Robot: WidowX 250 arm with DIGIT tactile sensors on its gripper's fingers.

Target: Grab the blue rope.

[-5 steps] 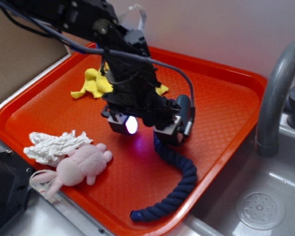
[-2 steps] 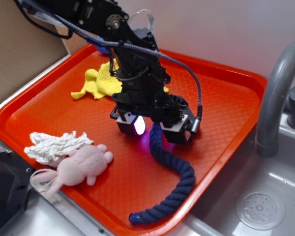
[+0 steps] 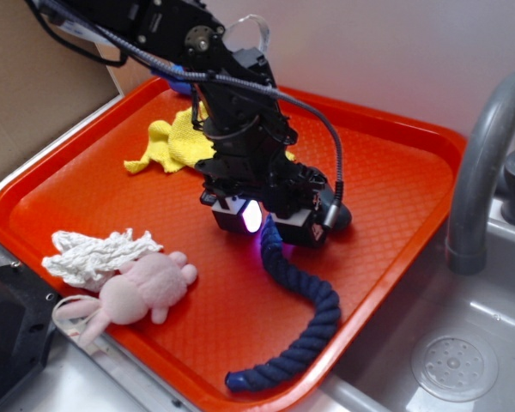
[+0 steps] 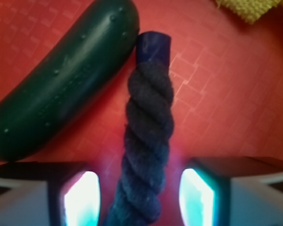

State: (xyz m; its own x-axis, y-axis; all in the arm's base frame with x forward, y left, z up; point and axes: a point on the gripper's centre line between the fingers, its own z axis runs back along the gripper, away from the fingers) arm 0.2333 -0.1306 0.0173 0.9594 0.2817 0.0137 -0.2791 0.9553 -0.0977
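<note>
- Exterior: my end effector (image 3: 263,225) is low over the orange tray (image 3: 395,184), at the upper end of the blue rope (image 3: 305,322), which curves away toward the tray's near rim.
- Wrist: my end effector (image 4: 139,197) has its fingers (image 4: 80,195) apart, one either side of the blue rope (image 4: 148,136) without touching it. The rope's capped end lies against a dark green cucumber (image 4: 61,82).

Soft, even room light fills the exterior view, with mild sheen on the orange tray (image 3: 386,172) and only faint shadows; a white-violet lamp on the claw (image 3: 259,230) tints the tray beneath it. The wrist view is soft and blurred, and the glowing pads (image 4: 82,197) are blown out to cyan-white.
</note>
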